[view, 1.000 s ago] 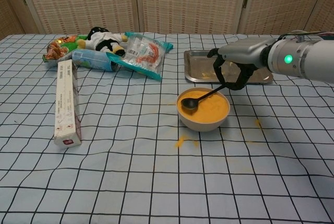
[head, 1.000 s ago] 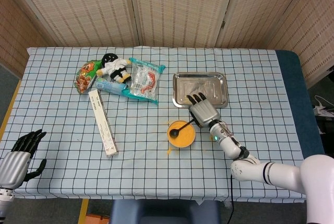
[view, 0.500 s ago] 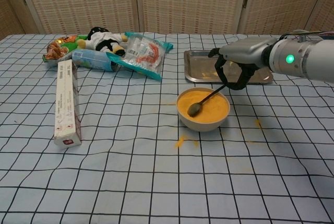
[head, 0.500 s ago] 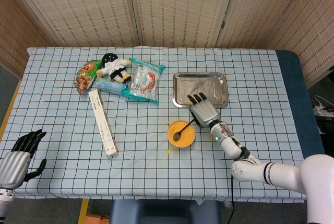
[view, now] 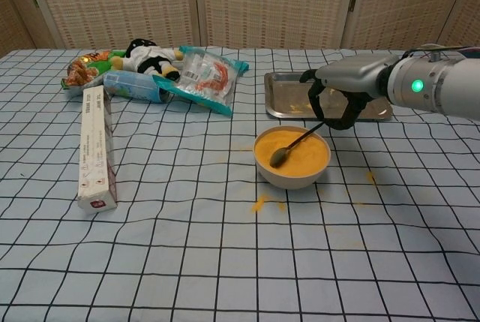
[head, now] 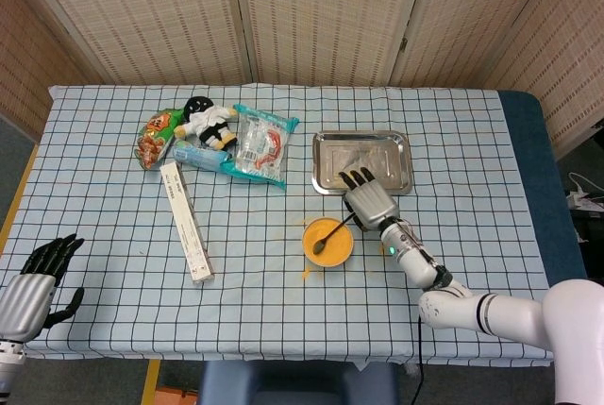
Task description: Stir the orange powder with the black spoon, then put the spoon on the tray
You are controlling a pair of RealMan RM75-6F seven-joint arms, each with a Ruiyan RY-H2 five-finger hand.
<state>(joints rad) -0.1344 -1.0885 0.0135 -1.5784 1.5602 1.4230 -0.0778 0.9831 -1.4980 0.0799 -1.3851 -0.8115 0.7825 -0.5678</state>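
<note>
A white bowl (view: 293, 174) of orange powder (head: 332, 244) stands near the table's middle. The black spoon (view: 294, 143) slants into it, its scoop resting on the powder (view: 300, 155). My right hand (view: 339, 97) grips the spoon's handle end just right of the bowl, fingers curled around it; from above the right hand (head: 368, 199) sits between the bowl and the tray. The steel tray (head: 361, 161) lies empty behind the bowl, also seen as the tray (view: 285, 98) in the chest view. My left hand (head: 33, 281) hangs off the table's near left corner, fingers apart, holding nothing.
A long white box (view: 97, 147) lies at the left. Snack packets (view: 202, 74) and a plush toy (view: 150, 57) are heaped at the back left. Spilled orange powder (view: 260, 203) dots the cloth in front of the bowl and to its right (view: 370, 177).
The spoon's scoop swung from the bowl's left side toward its front middle early on; since half a second ago almost nothing has moved. The left hand is still.
</note>
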